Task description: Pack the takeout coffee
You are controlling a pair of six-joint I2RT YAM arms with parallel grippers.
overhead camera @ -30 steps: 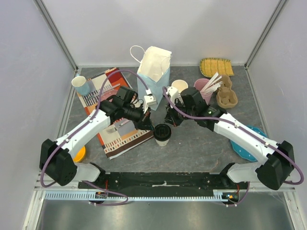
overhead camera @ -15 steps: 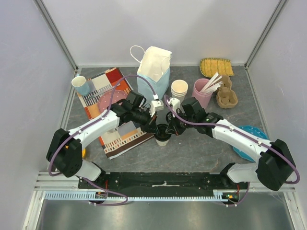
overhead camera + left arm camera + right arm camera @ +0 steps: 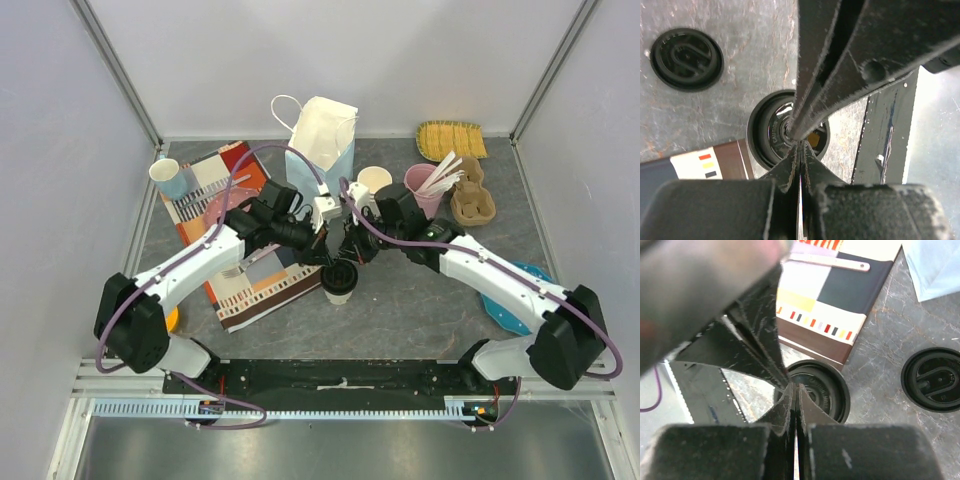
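The coffee cup (image 3: 339,282) is stood upright on the grey table (image 3: 420,300), near the middle and just right of the patterned mat (image 3: 245,285). Its black lid (image 3: 785,131) is seen from above in both wrist views. The light-blue paper bag (image 3: 322,150) is stood farther back, open at the top, well apart from the cup.

Both arms are brought in over the cup from either side. The left gripper (image 3: 322,256) is held just above the cup's left rim, and its fingers (image 3: 790,170) are seen pressed together with nothing between them. The right gripper (image 3: 352,254) is held just above the cup's right rim, and its fingers (image 3: 792,405) are likewise pressed together on nothing. Whether either tip touches the lid cannot be told.

A second black lid (image 3: 935,380) is seen lying flat on the table beside the cup. A stack of lidless white cups (image 3: 374,181) is placed to the right of the bag.
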